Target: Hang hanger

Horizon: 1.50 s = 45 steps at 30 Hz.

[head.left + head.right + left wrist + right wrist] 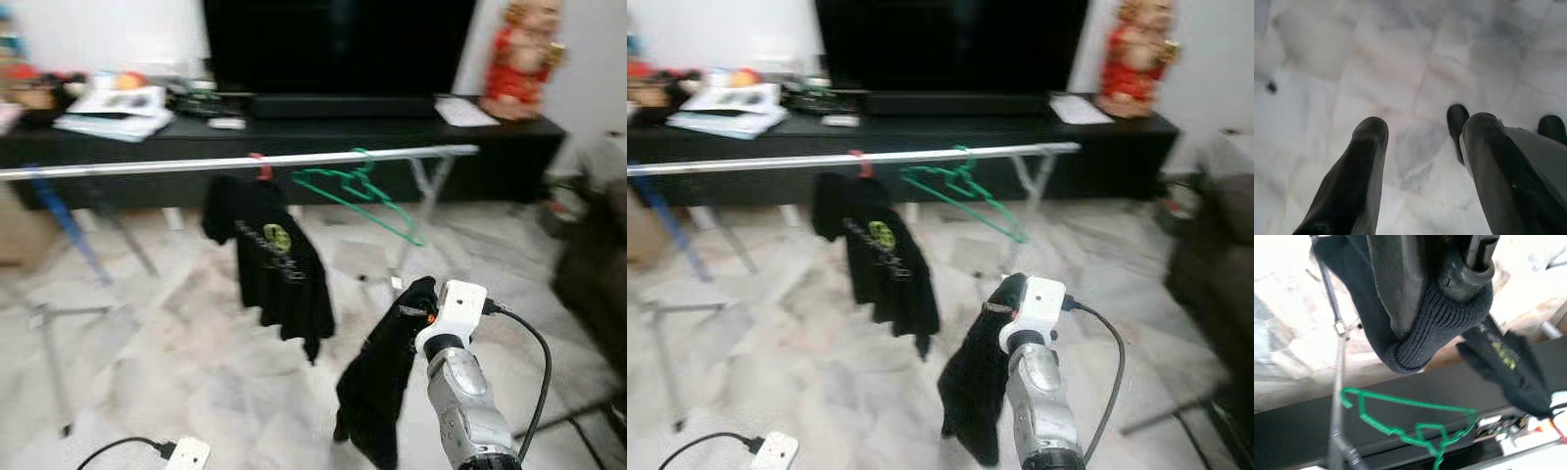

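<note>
A silver rail (235, 162) of a drying rack crosses the scene in front of me. On it hang a black T-shirt (274, 259) on a red hanger (262, 166) and, to its right, an empty green hanger (358, 191), tilted. My right gripper (416, 299) is raised below and in front of the rail's right end, shut on the ribbed collar of a black garment (377, 387) that droops from it. The right wrist view shows the fingers (1400, 279) pinching that collar (1435, 333), with the green hanger (1400, 404) beyond. My left gripper (1425, 134) hangs open over the marble floor.
Behind the rack stands a long black cabinet (294, 132) with a TV (333, 44), papers (118, 108) and a red figurine (524, 54). The rack's legs (421, 211) spread on the floor. The white camera mount of my left gripper is at the lower left. A dark sofa (593, 274) is at the right.
</note>
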{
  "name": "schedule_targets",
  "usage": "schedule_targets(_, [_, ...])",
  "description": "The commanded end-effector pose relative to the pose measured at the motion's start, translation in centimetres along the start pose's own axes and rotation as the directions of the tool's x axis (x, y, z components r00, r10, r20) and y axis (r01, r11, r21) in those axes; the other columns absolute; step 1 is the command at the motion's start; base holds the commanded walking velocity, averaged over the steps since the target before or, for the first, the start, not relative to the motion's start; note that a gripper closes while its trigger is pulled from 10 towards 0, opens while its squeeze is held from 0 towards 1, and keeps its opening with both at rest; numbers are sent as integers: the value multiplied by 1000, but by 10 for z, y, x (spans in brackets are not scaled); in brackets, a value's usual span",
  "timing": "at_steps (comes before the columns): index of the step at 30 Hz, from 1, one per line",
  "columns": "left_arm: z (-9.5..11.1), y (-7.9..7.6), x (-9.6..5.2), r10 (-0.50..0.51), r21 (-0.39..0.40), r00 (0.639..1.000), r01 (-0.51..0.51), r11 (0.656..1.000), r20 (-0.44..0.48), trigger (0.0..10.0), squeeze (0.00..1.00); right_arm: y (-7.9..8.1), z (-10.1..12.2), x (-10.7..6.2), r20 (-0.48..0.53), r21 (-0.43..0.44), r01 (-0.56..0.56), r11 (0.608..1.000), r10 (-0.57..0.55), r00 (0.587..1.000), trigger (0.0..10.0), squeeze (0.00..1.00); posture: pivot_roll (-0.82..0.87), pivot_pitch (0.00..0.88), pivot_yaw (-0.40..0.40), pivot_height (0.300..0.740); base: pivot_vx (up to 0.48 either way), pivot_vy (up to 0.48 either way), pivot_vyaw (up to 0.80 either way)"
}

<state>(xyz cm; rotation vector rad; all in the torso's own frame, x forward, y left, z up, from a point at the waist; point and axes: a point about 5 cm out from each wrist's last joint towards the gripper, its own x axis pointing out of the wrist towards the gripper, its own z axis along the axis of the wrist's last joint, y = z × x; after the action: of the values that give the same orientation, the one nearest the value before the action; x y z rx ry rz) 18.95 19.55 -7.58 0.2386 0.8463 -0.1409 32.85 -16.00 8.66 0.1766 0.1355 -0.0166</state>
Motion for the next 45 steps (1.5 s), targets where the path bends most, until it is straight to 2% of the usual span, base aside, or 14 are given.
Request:
schedule_targets(1, [-8,-3,-2,-4,-14,1000,3,1000,-30,10000,0,-3,6,2,33,-2,6,1000,-6,999,10000,0,-64,50,-32,740,0,0,794])
schedule_targets(18, [-9,-3,-2,0,-17,999,-1,1000,-33,10000,0,-2,-18,-2,-45,-14,2,1000,-3,999,10000,0,-66,29,-28,740,0,0,793])
schedule_targets(26, [-9,-3,-2,-1,-10,999,1,1000,-37,10000,0,-11,-35,-6,-103,-24,16,1000,-18,995,10000,0,-56,20,-32,740,0,0,794])
schedule_targets(45, [-6,-8,0,17,-33,999,-18,999,-31,10000,0,-15,-39,-2,-123,-26,7,1000,-10,992,10000,0,-29,10,-71,740,0,0,794])
